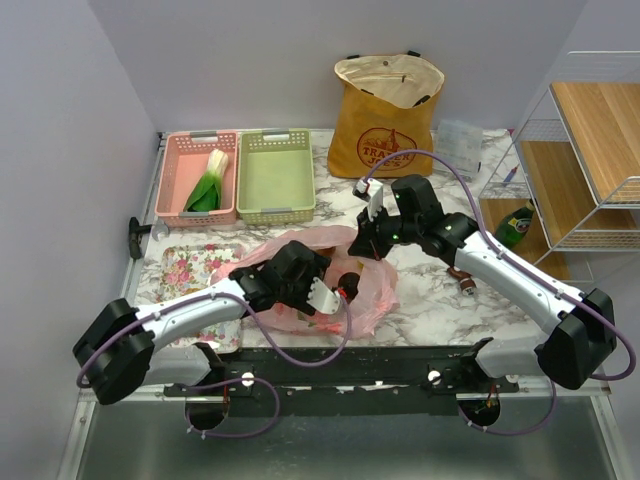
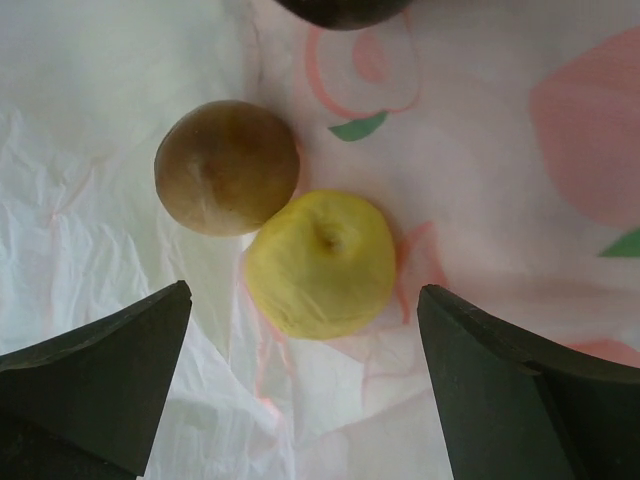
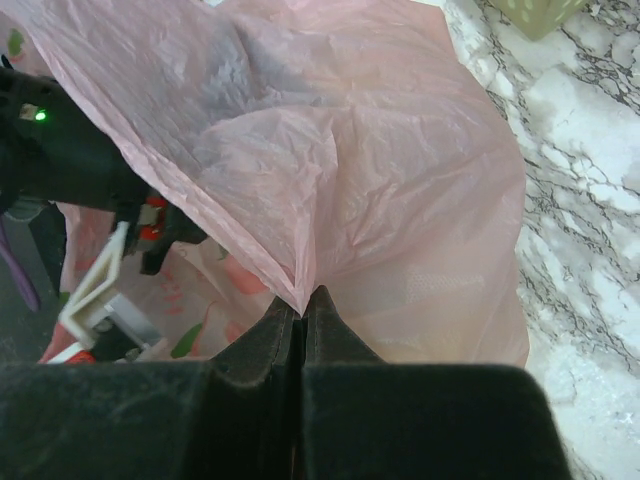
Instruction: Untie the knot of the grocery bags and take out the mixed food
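Note:
The pink grocery bag (image 1: 372, 292) lies open in the middle of the table. My right gripper (image 3: 303, 300) is shut on a pinch of the pink grocery bag's (image 3: 380, 180) film and holds that edge up. My left gripper (image 2: 305, 295) is open inside the bag's mouth, with its fingers on either side of a yellow apple (image 2: 322, 262). A brown mushroom (image 2: 226, 167) touches the apple at its upper left. A dark round fruit (image 2: 340, 8) shows at the top edge. The yellow tote (image 1: 385, 115) stands open at the back. A leek (image 1: 207, 185) lies in the pink basket (image 1: 176, 150).
A green basket (image 1: 275, 175) sits beside the pink one. A floral tray (image 1: 190, 268) lies at the left, near my left arm. A wire shelf (image 1: 590, 150) with a green bottle (image 1: 515, 225) under it stands at the right. A small brown object (image 1: 465, 280) lies by my right arm.

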Controlling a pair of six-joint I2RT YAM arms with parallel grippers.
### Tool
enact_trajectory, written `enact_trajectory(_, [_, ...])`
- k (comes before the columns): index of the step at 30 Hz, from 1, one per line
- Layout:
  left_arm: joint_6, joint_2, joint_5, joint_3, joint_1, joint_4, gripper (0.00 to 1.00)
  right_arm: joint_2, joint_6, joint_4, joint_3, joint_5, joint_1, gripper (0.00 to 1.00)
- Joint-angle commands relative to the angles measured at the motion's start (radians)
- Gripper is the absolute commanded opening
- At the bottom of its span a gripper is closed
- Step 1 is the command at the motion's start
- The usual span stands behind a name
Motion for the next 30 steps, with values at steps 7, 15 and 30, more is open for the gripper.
enact_trajectory(7, [-0.019,0.204,-0.008,0.091,0.111,0.055,0.98,-0.017,-0.040,0.029,0.020,0.047,-0.003,0.01])
enact_trajectory(15, [-0.053,0.261,0.027,0.104,0.111,-0.006,0.81,-0.009,-0.060,0.035,0.009,0.078,-0.004,0.01])
enact_trajectory(30, [-0.165,-0.106,0.503,0.251,0.098,-0.416,0.33,0.014,-0.053,0.042,0.016,0.085,-0.006,0.01])
